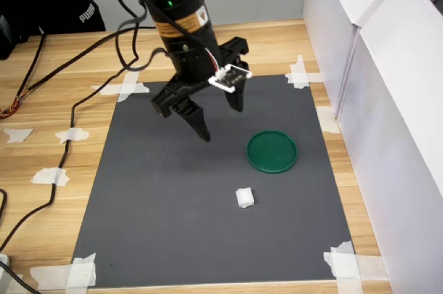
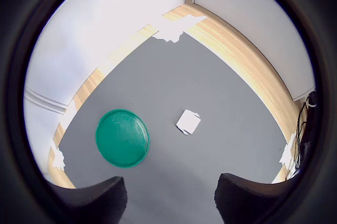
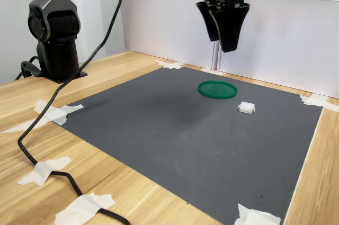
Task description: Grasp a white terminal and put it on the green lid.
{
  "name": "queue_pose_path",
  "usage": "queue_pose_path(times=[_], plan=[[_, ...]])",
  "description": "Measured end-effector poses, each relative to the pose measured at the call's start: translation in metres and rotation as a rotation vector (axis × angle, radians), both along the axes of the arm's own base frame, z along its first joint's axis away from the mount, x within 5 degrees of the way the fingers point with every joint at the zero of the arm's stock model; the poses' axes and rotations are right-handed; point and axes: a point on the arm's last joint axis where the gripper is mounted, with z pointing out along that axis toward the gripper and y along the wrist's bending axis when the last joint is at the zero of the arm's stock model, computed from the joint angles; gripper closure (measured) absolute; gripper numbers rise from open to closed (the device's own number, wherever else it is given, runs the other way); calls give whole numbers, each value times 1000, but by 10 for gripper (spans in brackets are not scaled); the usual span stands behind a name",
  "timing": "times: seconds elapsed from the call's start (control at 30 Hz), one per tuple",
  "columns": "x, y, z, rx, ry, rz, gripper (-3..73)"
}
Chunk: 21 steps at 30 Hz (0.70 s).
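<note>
First exterior view
- Mat: a dark grey mat [image 1: 173,211] lies on the wooden table [image 1: 55,107], its corners held down by white tape [image 1: 349,263].
- Lid: the green lid [image 1: 272,151] lies flat on the mat, nothing inside it.
- Terminal: the white terminal [image 1: 245,198] sits on the mat near the lid, on the lid's camera side and a little toward the first exterior view's left; it does not touch the lid.
- Gripper: the gripper [image 1: 220,118] hangs in the air above the mat, up and toward the first exterior view's left of the lid, fingers spread apart with nothing between them.
- Walls: white panels [image 1: 387,86] stand along the table edge, beyond the lid on the first exterior view's right.

Wrist view
- Lid: the lid [image 2: 122,138] is empty, its raised rim visible all round.
- Terminal: the terminal [image 2: 188,122] lies on bare mat beside the lid, apart from it.
- Fingers: two dark fingertips [image 2: 95,197] show at the frame's edge, wide apart, holding nothing.

Second exterior view
- Gripper: the gripper [image 3: 226,42] hangs high over the mat, above the lid; how far the fingers are apart cannot be told here.
- Lid: the lid [image 3: 217,89] rests flat on the mat, empty.
- Terminal: the terminal [image 3: 246,108] sits near the lid, toward the second exterior view's right and nearer the camera.
- Arm base: the black base [image 3: 53,29] stands on the table well away from the lid, a black cable [image 3: 37,153] trailing over the wood.
</note>
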Motion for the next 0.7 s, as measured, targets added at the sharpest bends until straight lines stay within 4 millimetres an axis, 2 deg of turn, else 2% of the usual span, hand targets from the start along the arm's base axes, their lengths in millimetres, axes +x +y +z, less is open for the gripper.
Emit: queue_pose_path(times=[0.2, 0.37, 0.7], plan=[[10, 24, -6, -7, -36, 8, -8], [19, 31, -14, -17, -78, 0, -8], [42, 33, -62, -75, -43, 8, -6]])
